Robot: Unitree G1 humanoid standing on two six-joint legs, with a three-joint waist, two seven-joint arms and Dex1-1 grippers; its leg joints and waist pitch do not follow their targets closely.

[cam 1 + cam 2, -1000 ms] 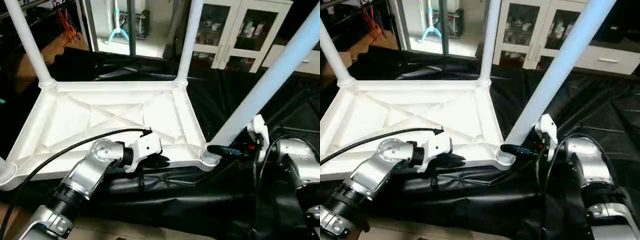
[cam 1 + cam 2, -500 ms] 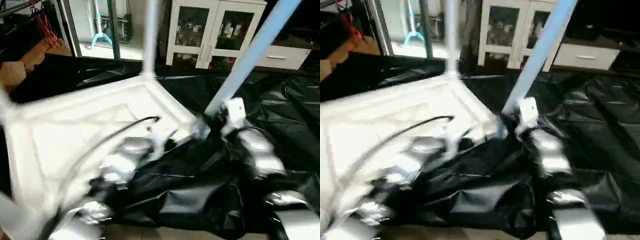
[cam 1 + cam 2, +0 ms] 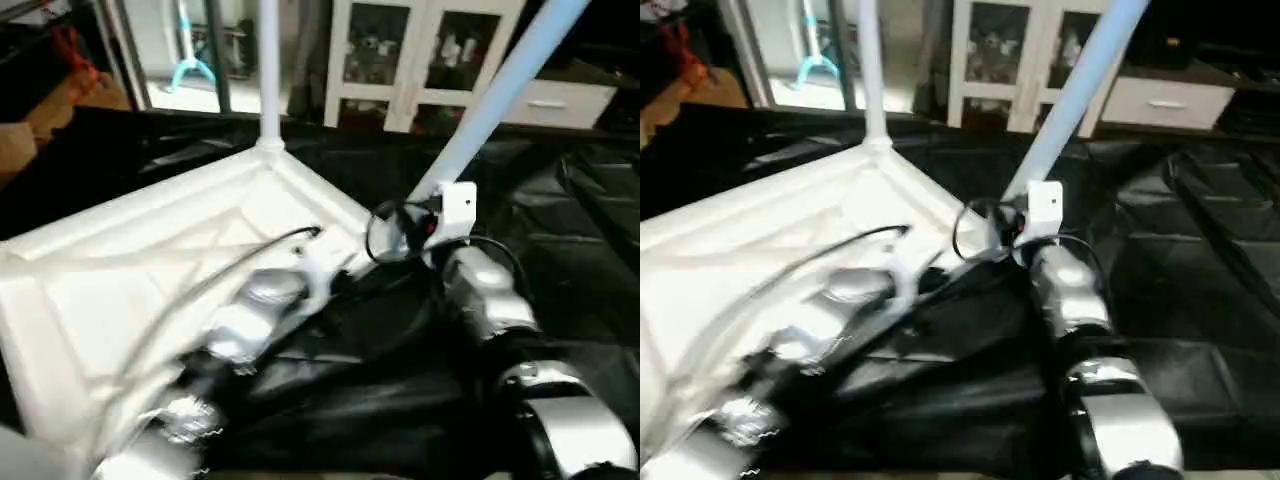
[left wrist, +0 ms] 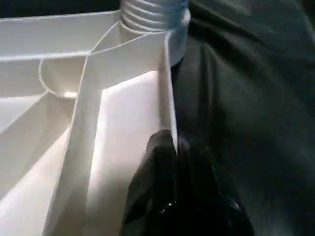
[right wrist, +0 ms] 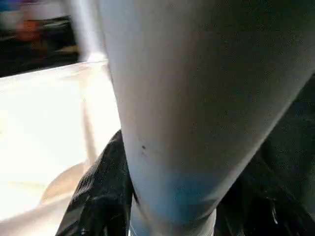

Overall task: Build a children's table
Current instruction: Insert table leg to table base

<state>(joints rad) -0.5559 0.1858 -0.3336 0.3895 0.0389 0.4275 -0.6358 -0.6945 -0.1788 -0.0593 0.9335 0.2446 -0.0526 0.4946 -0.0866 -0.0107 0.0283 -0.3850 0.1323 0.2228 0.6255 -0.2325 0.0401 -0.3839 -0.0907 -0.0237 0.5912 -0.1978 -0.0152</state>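
Black sheeting [image 3: 560, 250] covers the work surface, with white glass-fronted cabinets [image 3: 400, 60] along the back wall behind it; on the sheeting lies the children's table, its white tabletop [image 3: 130, 290] turned underside up, ribs and raised rim on show. Two legs stand in view from the tabletop's corner sockets: one upright leg [image 3: 268, 70] at the corner toward the cabinets, and one slanted leg [image 3: 500, 95] rising from the corner beside it, leaning away from the tabletop toward the cabinets. Left gripper [image 4: 174, 147] is pinched narrow on the tabletop's rim [image 4: 167, 98], one black finger on the inner face and one on the outer, just along the edge from the ribbed collar of the socket [image 4: 152, 14]; its silver forearm [image 3: 230, 335] lies across the tabletop with a black cable [image 3: 230, 265] looping over it. Right gripper [image 5: 172, 206] stands about half wide around the base of the slanted leg, a black finger [image 5: 98, 191] pressed against one side of the tube and the other showing at the far side; the right silver forearm [image 3: 480, 300] reaches in from over the sheeting, beside the tabletop, a white wrist housing [image 3: 458, 205] sitting just beside the leg's foot.
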